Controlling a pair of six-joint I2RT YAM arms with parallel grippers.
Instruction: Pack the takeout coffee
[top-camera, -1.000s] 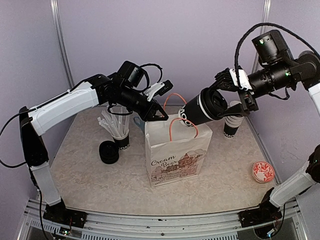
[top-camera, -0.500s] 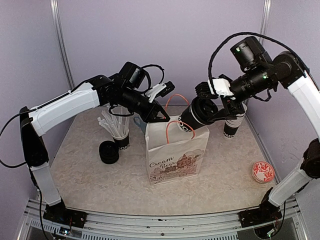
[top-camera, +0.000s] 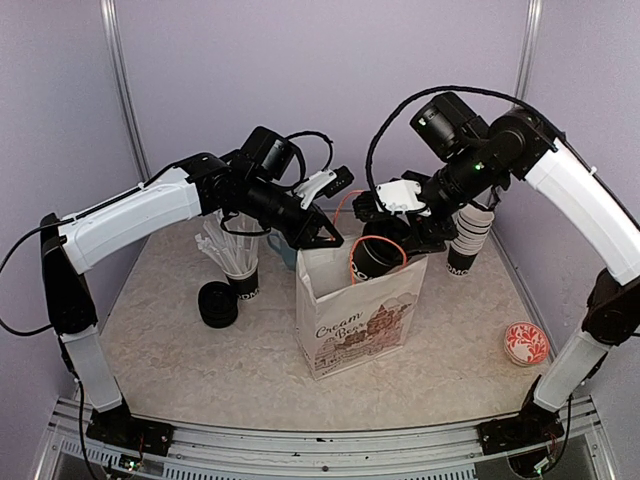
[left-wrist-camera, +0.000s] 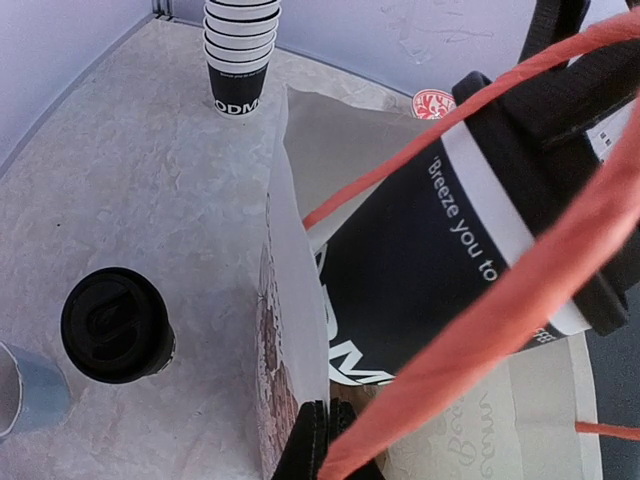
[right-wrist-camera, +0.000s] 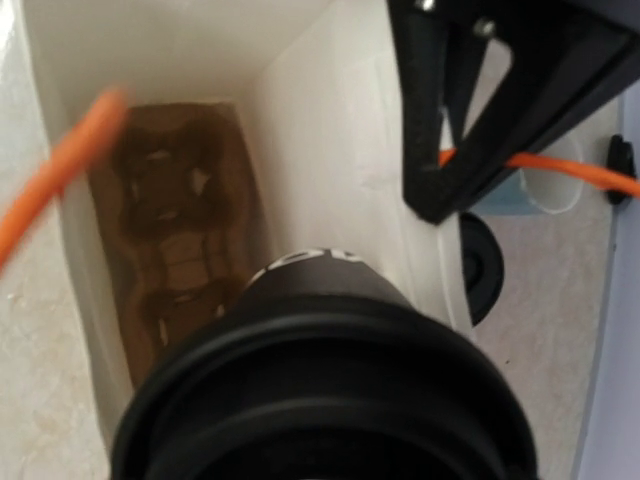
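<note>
A white paper bag (top-camera: 355, 320) with orange handles stands mid-table. My left gripper (top-camera: 325, 240) is shut on the bag's upper left rim; in the left wrist view its fingertips (left-wrist-camera: 318, 452) pinch the paper wall (left-wrist-camera: 290, 300). My right gripper (top-camera: 387, 238) is shut on a lidded black takeout cup (top-camera: 373, 257) and holds it in the bag's mouth. That cup fills the lower middle of the right wrist view (right-wrist-camera: 320, 400), hiding the fingers, and shows in the left wrist view (left-wrist-camera: 430, 270). A second lidded cup (top-camera: 217, 305) stands on the table behind the bag and shows in the left wrist view (left-wrist-camera: 115, 325).
A brown cardboard carrier (right-wrist-camera: 180, 220) lies on the bag's floor. A black cup of white sticks (top-camera: 238, 265) stands at the back left. A light blue mug (left-wrist-camera: 25, 390) sits behind the bag. A stack of black cups (top-camera: 466, 238) stands at the back right. A red round lid (top-camera: 526, 343) lies at the right.
My right arm has swung left and down, turning the cup from lying sideways to mouth-up inside the bag's opening. My left gripper has kept its hold on the rim.
</note>
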